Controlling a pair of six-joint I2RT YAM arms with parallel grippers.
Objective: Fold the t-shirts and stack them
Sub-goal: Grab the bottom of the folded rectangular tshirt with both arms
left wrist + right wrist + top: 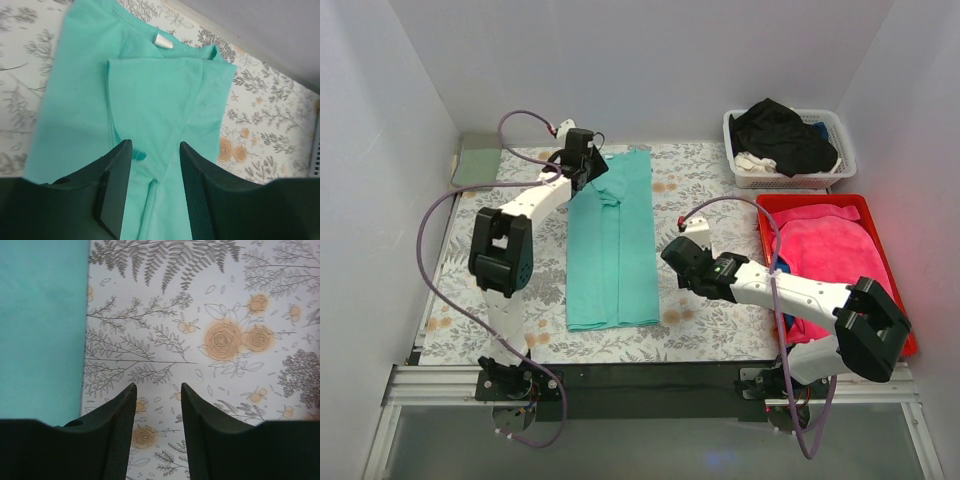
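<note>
A teal t-shirt (612, 245) lies folded into a long narrow strip down the middle of the patterned table cover. My left gripper (592, 170) is open over the shirt's far collar end. In the left wrist view the gripper (156, 145) straddles a raised fold of the teal shirt (160, 95), below the white neck label (163, 41). My right gripper (672, 254) is open and empty just right of the shirt's right edge. In the right wrist view the gripper (158, 386) hovers over bare cover, with the teal shirt (40, 325) at the left. A black t-shirt (778, 133) lies in the basket.
A white basket (840, 160) stands at the back right with the black shirt and a white cloth. A red tray (895, 275) at the right holds a pink cloth (825, 255). A sage-green folded cloth (477, 160) lies at the back left corner. Walls enclose three sides.
</note>
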